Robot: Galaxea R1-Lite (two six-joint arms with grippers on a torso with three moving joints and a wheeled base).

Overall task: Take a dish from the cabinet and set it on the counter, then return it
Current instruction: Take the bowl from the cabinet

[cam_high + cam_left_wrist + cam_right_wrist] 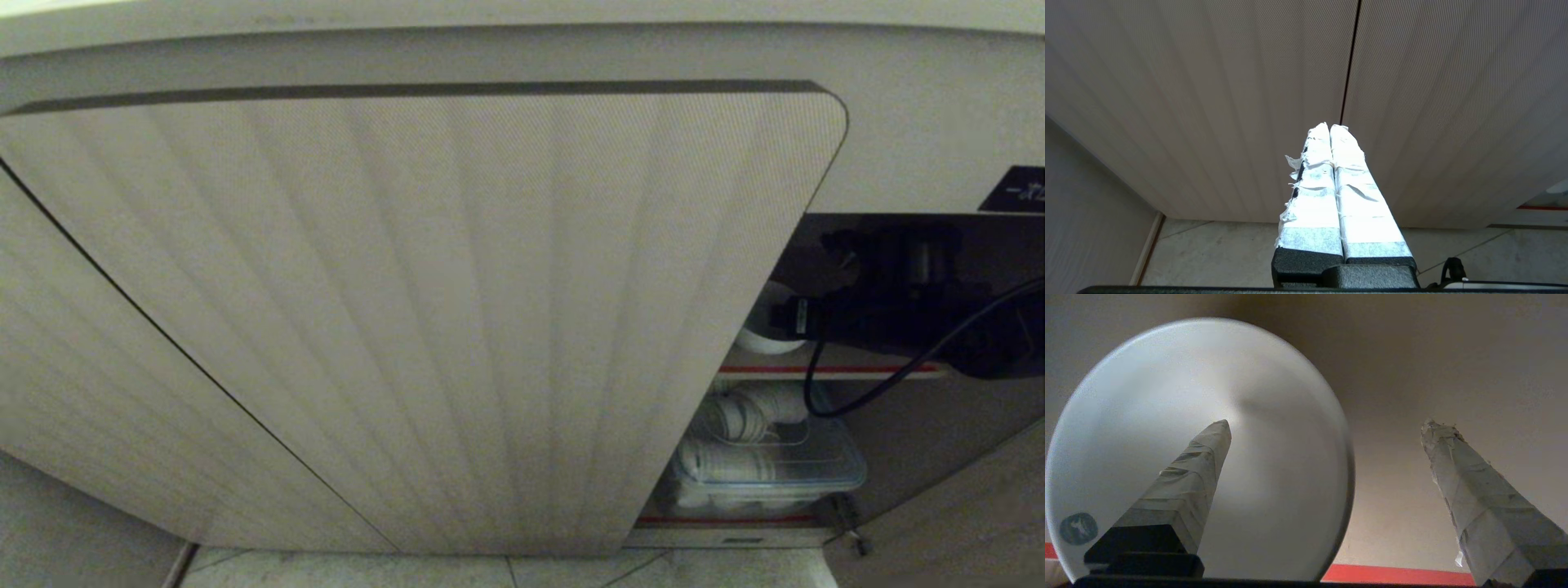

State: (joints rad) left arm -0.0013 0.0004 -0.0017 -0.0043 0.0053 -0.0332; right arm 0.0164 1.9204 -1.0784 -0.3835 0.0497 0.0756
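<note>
Right pincer (1327,424) spread wide astride the dish (1274,428) rim; glazed, slippery, breakable: pinch at three o'clock edge.

The dish (763,322) sits half hidden behind the right arm (898,302).

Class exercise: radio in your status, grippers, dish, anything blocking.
Right gripper open at dish inside cabinet. Left gripper shut, parked by door. No obstruction seen.

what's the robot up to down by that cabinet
The right hand is reaching into the open beige ribbed cabinet, open, with one taped finger in front of a small white round ceramic bowl on the red-edged shelf. It has not gripped the bowl. The left hand is shut, idle outside the doors.
</note>
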